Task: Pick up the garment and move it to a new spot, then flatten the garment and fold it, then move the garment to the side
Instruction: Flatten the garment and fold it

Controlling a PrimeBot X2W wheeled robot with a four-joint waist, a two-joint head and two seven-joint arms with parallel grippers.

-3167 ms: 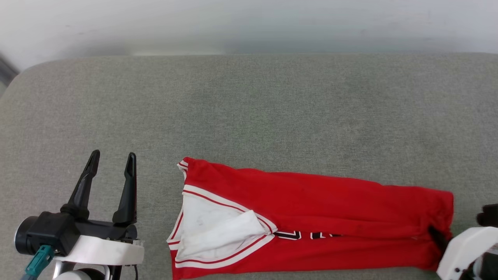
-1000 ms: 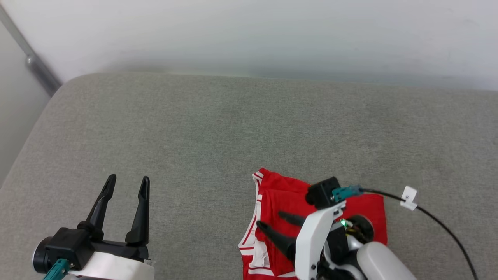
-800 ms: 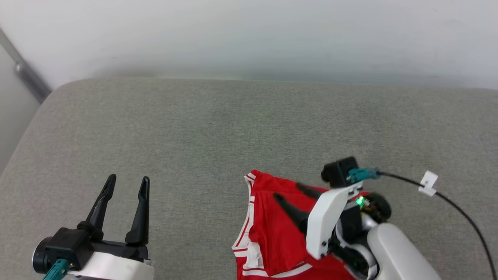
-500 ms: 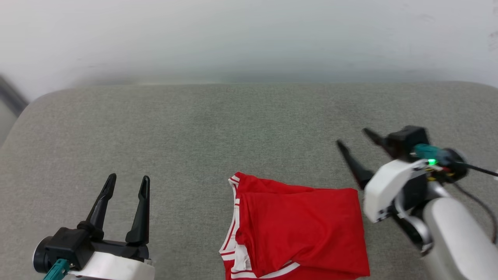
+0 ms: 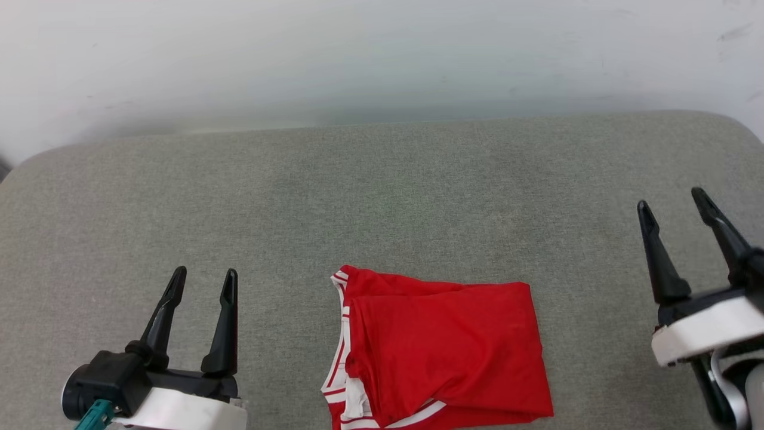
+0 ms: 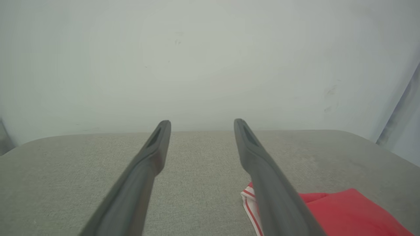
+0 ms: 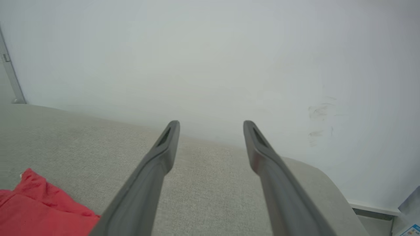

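- The garment is seen as soft, matt red cloth with white striped trim.
- The padded surface is covered with grey woven cloth, matt and slightly rough.
- The fingers of the left gripper and right gripper look like dark, smooth, matt plastic.
- The wall is painted white, smooth and matt.

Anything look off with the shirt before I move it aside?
Slightly: the shirt lies folded on the cushion, but its top layer sits askew, with white striped trim poking out at the left edge. No damage visible.

Folded red garment on grey cushion
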